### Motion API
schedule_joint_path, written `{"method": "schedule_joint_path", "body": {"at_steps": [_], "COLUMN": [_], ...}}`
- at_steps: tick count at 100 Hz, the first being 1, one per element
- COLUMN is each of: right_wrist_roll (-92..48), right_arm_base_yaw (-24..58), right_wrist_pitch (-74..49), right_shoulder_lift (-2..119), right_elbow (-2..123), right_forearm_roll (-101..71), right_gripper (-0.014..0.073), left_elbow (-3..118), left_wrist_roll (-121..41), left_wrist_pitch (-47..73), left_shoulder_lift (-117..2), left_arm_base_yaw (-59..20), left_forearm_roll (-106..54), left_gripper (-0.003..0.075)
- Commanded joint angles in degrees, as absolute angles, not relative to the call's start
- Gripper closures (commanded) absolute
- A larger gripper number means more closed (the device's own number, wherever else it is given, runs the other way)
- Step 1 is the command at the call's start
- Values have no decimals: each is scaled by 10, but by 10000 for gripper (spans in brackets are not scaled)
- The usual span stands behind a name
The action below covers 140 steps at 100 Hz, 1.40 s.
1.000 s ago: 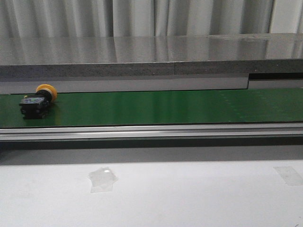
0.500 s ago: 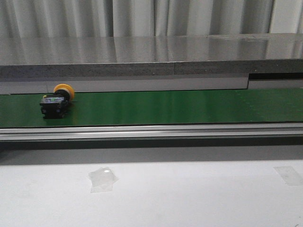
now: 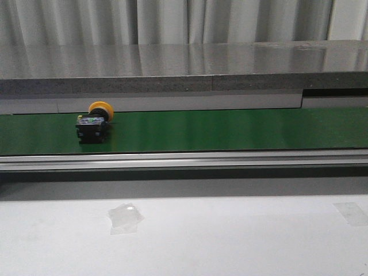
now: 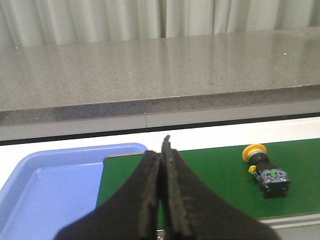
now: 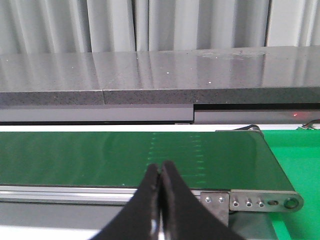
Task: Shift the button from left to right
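Button (image 3: 95,121) lies on its side on the green belt (image 3: 230,129) toward the belt's left part in the front view, yellow cap toward the far edge, black body toward the near rail (image 3: 184,160). That view shows neither arm. The left wrist view adds what the front view lacks: the blue tray (image 4: 45,195) just beside the belt's left end, and the left gripper (image 4: 161,165) with its jaws pressed together on nothing, well apart from the button (image 4: 267,172). The right wrist view alone shows the belt's right end, its roller bracket (image 5: 260,202) and a brighter green surface (image 5: 297,165) beyond it; the right gripper (image 5: 161,172) has its jaws closed and empty, and the button is outside this picture. Open belt runs from the button to the right end. The white bench (image 3: 241,236) carries a clear scrap (image 3: 125,217) and a tape patch (image 3: 351,213) cut off at the edge; the body's small markings are too fine to read
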<state>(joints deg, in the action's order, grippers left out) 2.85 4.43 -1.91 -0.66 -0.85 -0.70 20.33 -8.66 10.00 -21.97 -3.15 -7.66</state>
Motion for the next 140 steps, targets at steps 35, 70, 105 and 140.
{"method": "schedule_joint_path", "body": {"at_steps": [35, 70, 105, 140], "right_wrist_roll": [27, 24, 24, 24], "right_arm_base_yaw": [45, 45, 45, 45], "right_wrist_pitch": [-182, -354, -361, -382], "right_shoulder_lift": [133, 377, 510, 529], "right_elbow": [235, 423, 445, 445], "right_forearm_roll": [-25, -24, -28, -30], "right_gripper": [662, 662, 655, 11], "left_elbow": [219, 219, 219, 219], "left_wrist_roll": [-86, -86, -86, -86], "left_wrist_pitch": [52, 52, 52, 52], "left_shoulder_lift": [-222, -222, -222, -222], "left_arm_base_yaw": [-37, -37, -37, -37], "left_forearm_roll": [-83, -83, -83, -83], "left_gripper": [740, 740, 740, 740]}}
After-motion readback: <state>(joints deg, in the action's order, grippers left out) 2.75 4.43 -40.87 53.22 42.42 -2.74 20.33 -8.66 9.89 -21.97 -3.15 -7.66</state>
